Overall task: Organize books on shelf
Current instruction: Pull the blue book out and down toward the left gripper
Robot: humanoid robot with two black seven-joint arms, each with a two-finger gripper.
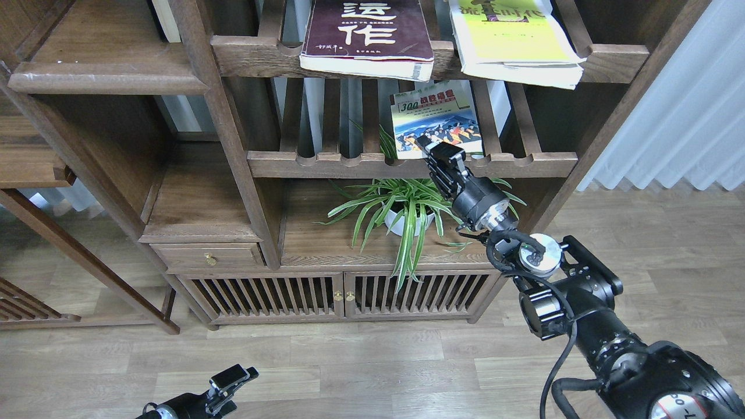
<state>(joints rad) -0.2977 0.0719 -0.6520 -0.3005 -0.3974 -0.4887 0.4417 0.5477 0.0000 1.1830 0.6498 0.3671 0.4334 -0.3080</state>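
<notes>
My right gripper (437, 152) is shut on the lower edge of the cream "300" book (433, 116). It holds the book tilted up, over the front rail of the middle slatted shelf (326, 164). The maroon book (366, 35) and the lime-yellow book (512, 41) lie on the upper slatted shelf, overhanging its front rail. The solid dark-brown shelf (105, 75) with the worn front edge is at the upper left, with a white book edge showing at its right end. My left gripper (233, 378) is low near the floor; its fingers cannot be told apart.
A potted spider plant (401, 209) stands on the cabinet top just below my right gripper. A slatted double-door cabinet (337, 297) and a small drawer (209, 255) are below. An upright post (227, 134) separates the left bay. A white curtain (669, 116) hangs at right.
</notes>
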